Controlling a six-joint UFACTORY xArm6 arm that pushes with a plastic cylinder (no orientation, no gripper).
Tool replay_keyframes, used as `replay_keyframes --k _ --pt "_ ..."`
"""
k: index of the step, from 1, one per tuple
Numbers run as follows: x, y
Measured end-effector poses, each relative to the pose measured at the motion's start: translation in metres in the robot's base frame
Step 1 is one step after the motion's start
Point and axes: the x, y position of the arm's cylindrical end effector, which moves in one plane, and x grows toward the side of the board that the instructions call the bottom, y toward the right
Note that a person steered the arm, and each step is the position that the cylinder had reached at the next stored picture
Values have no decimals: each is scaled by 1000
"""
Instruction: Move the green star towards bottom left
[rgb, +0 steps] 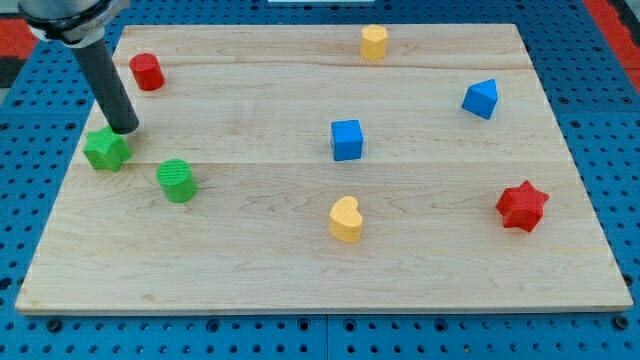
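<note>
The green star (105, 149) lies near the board's left edge, at mid height. My tip (125, 129) rests on the board just to the upper right of the star, touching or nearly touching it. The dark rod rises from there to the view's top left corner.
A green cylinder (177, 180) sits to the lower right of the star. A red cylinder (147, 71) is above it. A blue cube (347, 139), a yellow heart, a yellow hexagon, a blue triangular block (481, 98) and a red star (522, 206) lie further right. The wooden board's (60, 190) left edge is close.
</note>
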Motion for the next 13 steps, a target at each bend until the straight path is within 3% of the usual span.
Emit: replay_keyframes --k 1,2,4,6,7,8,10,11,12,13 --pt "2 -29" --pt "39 -3" --pt "34 20" --pt "97 12" --pt "97 12" --pt "93 27" --pt "145 49" --pt "147 103" --pt "195 92" --pt "207 44"
